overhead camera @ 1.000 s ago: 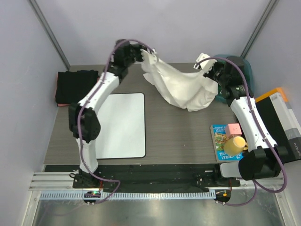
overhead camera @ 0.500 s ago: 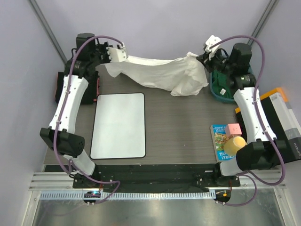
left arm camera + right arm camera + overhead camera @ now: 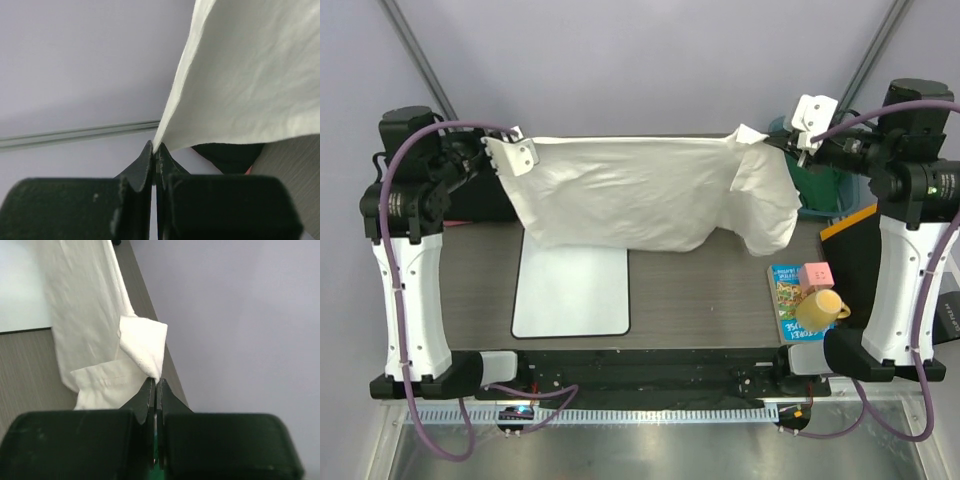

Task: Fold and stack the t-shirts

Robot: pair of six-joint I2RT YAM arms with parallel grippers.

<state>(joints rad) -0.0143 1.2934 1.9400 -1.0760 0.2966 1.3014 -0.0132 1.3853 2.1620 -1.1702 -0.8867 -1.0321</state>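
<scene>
A white t-shirt [image 3: 640,190] hangs spread wide above the back of the table, held by two top corners. My left gripper [image 3: 498,146] is shut on its left corner. In the left wrist view the cloth [image 3: 250,75] rises from the pinched fingertips of that gripper [image 3: 155,147]. My right gripper [image 3: 772,141] is shut on the right corner; the right wrist view shows the shirt [image 3: 90,300] trailing down from the closed tips of this gripper [image 3: 156,381]. The right side sags in a bunched fold. Folded black t-shirts [image 3: 480,200] lie at the far left, mostly hidden.
A white board with a black rim [image 3: 570,290] lies on the table below the shirt, its top edge covered. A teal bin [image 3: 817,190] stands at the back right. A book [image 3: 788,300] with a pink cube and a yellow object on it lies front right.
Both arms have swung outward and up, pulling the corners apart. The shirt went from a slack drape between the grippers to a wide hanging sheet.
</scene>
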